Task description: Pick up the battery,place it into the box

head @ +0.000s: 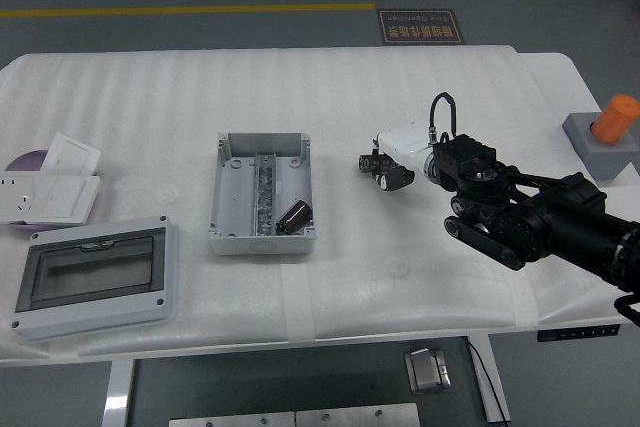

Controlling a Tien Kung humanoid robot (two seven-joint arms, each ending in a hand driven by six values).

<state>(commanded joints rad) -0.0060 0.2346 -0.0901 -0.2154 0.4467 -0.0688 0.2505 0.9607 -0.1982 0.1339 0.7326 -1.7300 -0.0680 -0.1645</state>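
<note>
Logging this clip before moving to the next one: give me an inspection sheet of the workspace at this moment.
Surface: white table, padded cover.
Job's things: battery lies inside the open grey box, near its front right corner.
Clutter: windowed cover front left; white switch plates at left edge; grey block with orange peg far right.
Grippers: right hand above the table right of the box, fingers curled, holding nothing; left not in view.
Cables: black cable looped at the right wrist.
Surroundings: grey floor, yellow line.
</note>
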